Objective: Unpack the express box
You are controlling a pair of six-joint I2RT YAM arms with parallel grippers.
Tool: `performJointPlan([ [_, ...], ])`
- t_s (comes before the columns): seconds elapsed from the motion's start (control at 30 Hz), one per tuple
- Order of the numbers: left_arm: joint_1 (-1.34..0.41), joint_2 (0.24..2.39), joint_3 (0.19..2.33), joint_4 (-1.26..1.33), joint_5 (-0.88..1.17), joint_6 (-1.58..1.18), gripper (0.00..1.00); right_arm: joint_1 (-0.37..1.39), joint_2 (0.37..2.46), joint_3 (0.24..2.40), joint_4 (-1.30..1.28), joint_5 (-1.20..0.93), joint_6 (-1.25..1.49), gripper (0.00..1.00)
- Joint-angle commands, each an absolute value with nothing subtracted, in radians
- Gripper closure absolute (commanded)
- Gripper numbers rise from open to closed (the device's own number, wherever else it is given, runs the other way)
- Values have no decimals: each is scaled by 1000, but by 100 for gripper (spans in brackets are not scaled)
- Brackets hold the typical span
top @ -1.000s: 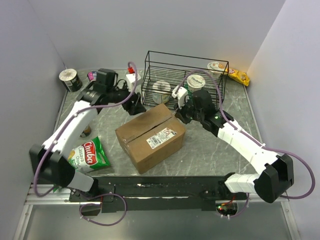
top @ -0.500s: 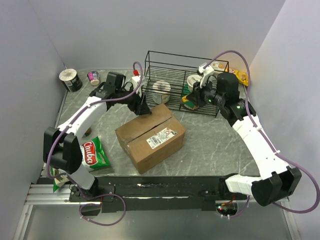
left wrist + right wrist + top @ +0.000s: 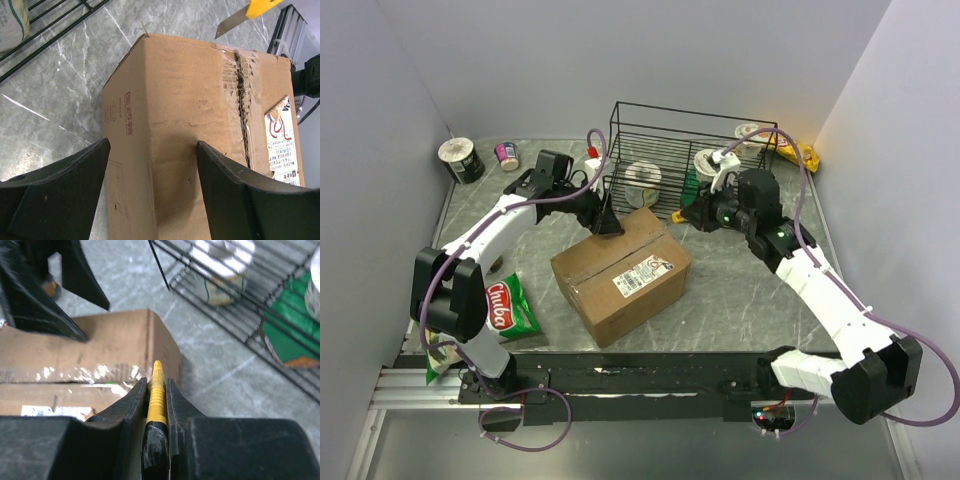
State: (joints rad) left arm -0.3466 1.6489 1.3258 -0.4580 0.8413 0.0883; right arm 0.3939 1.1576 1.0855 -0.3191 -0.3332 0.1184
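Left pincer point(image 3: 152, 145) is spread, straddling the 12 o'clock corner of the box point(image 3: 620, 275); right pincer point(image 3: 156, 381) pinches a yellow knife point(image 3: 156, 392). You have the box mid-table, long axis and seam running 8 to 2 o'clock. Expect stiff, light cardboard that slides; brace its side walls, not the flaps.

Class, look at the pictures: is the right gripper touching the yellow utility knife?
Touching. The right wrist view shows the fingers of the right gripper pressed against both sides of the yellow utility knife, with no gap showing.
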Motion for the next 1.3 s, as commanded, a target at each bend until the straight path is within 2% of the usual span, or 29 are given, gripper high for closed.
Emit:
performJointPlan([
  [0.0,-356,1692,1296,-495,776,126,25,452,1124,1115,-210,-172,118,100],
  [0.17,-356,1701,1299,-491,782,124,25,511,1117,1120,-198,-88,78,100],
  [1.27,-356,1700,1285,-480,782,110,26,532,1223,1181,-253,-207,38,100],
])
